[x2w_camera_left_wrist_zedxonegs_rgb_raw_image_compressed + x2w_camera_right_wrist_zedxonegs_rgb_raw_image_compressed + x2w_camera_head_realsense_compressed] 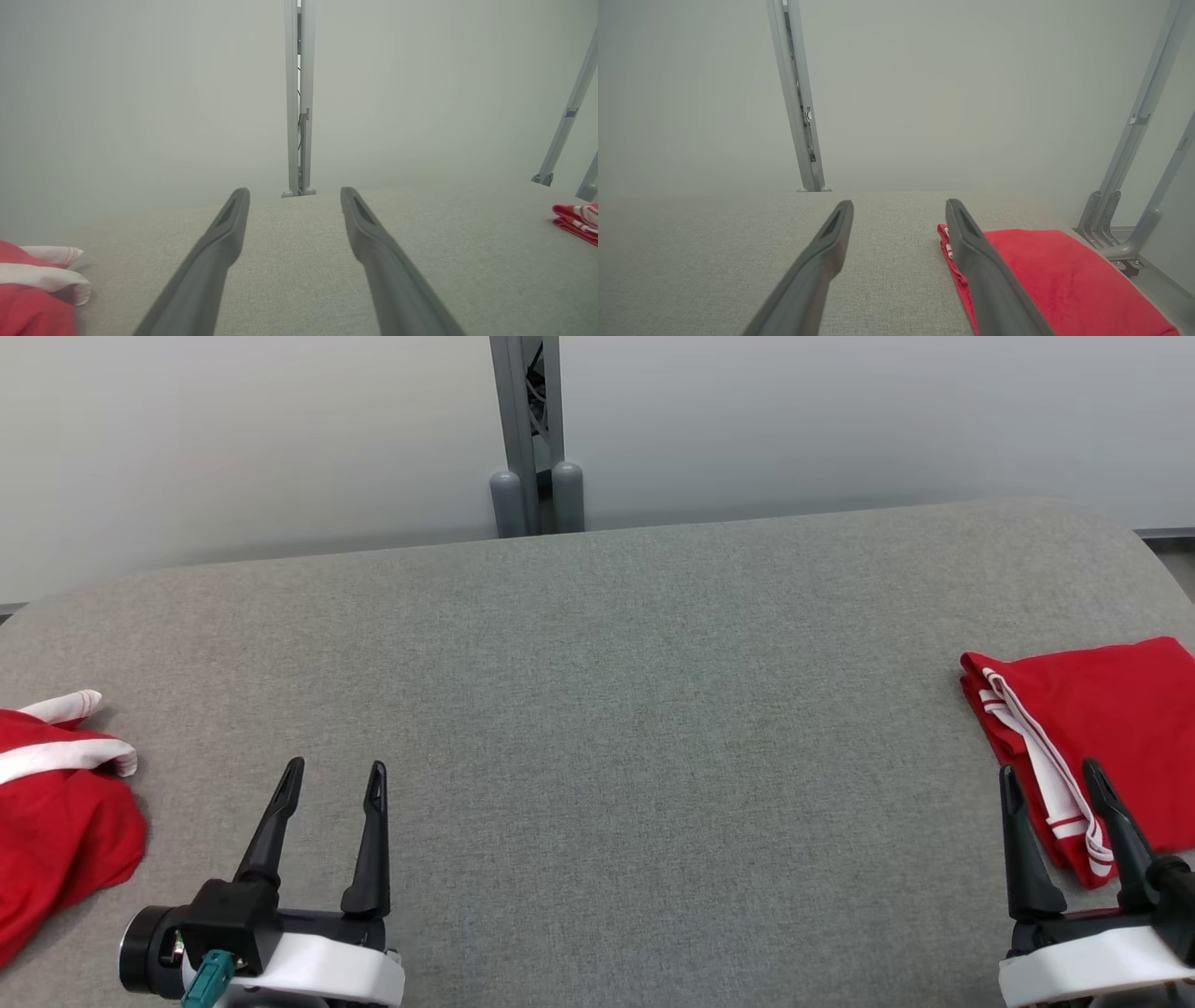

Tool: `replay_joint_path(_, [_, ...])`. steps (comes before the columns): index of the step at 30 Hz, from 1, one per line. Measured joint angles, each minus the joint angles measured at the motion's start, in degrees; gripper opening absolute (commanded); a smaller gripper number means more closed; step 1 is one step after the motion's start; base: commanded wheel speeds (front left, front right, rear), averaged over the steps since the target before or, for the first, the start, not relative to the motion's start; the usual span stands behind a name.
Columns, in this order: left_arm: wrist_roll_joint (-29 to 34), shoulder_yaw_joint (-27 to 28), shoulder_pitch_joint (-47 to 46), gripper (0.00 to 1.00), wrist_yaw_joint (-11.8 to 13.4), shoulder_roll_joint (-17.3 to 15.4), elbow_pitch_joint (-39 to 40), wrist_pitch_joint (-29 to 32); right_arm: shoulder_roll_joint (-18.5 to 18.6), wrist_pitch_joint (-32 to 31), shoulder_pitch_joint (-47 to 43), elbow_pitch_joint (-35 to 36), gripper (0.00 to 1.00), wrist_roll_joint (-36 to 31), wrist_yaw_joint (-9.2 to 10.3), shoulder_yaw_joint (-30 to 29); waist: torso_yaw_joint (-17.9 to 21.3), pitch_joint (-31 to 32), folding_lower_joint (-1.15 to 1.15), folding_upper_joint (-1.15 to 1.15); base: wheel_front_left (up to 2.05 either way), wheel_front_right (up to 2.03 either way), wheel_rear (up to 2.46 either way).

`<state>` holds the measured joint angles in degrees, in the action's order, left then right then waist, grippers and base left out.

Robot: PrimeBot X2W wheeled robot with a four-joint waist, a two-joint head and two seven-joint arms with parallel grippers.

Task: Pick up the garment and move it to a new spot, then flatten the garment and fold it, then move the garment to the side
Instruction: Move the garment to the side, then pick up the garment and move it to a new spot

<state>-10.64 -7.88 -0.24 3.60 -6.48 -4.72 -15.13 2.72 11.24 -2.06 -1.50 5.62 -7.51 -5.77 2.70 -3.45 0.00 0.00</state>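
left gripper [336,763] and right gripper [1048,767] spread, empty; crumpled garment [56,831] at lower left is best pinched by its white trim [65,756].

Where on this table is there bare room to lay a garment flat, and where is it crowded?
Bare: the middle of the grey fabric table, between the crumpled red white-trimmed garment at left and the folded red white-striped garment at right. Crowded: both sides, where the left claw and right claw stand open.
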Motion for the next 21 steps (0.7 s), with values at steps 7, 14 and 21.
replay_joint_path(7, [-0.03, 0.56, 0.99, 1.00, -0.03, -0.15, -0.83, 0.00, -0.01, -0.57, -1.29, 0.58, 1.00, 0.43, 0.01, 0.35, -1.32, 1.38, 0.00, 0.00, 0.00, 0.00, 0.00])
replay_joint_path(14, [-0.03, 0.75, 0.97, 1.00, -0.35, -0.15, -0.99, 0.00, -0.01, -0.73, -2.09, 1.13, 1.00, 0.60, 0.01, 0.57, -1.90, 1.83, 0.00, 0.00, 0.00, 0.00, 0.00])
replay_joint_path(21, [0.12, 0.66, 0.86, 1.00, -0.36, 0.13, -0.94, 0.00, -0.01, -1.13, -2.10, 1.71, 1.00, 0.76, 0.01, 0.13, -1.96, 1.64, 0.00, 0.00, 0.00, 0.00, 0.00])
